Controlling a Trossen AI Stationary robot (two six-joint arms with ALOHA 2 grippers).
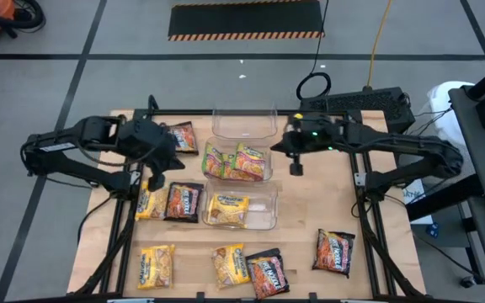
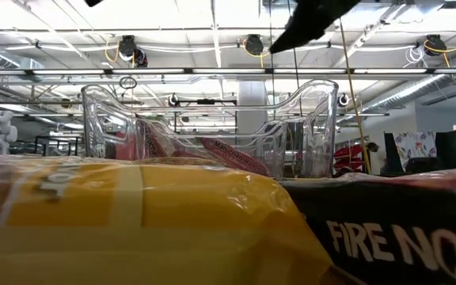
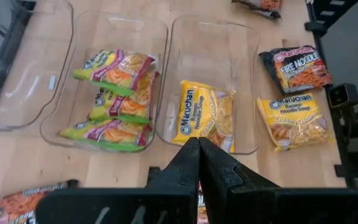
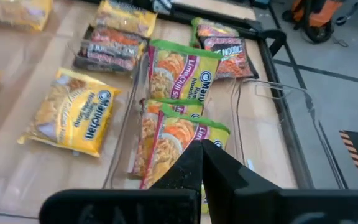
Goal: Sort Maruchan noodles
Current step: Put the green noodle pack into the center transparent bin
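Note:
Three clear bins stand in a row at mid-table. The far bin [image 1: 243, 123] holds nothing, the middle bin [image 1: 263, 178] holds green-yellow Maruchan packets [image 1: 236, 160] [image 3: 114, 93] [image 4: 179, 74], and the near bin [image 1: 263, 220] holds one yellow packet [image 1: 226, 209] [image 3: 204, 115]. Loose packets lie flat on the wood: dark ones [image 1: 182, 136] [image 1: 183, 202] [image 1: 266, 273] [image 1: 335, 252] and yellow ones [image 1: 151, 202] [image 1: 156, 265] [image 1: 230, 265]. My left gripper [image 1: 153, 177] [image 3: 199, 146] hangs shut above the table, left of the bins. My right gripper [image 1: 295, 167] [image 4: 202, 149] hangs shut to the right of the middle bin. Neither holds anything.
A dark metal frame [image 1: 369, 210] runs along the wooden table's edges. A black box lies beyond the far right corner. In the low view a yellow packet [image 2: 133, 222] and a dark packet [image 2: 386, 229] fill the foreground before a bin [image 2: 212, 131].

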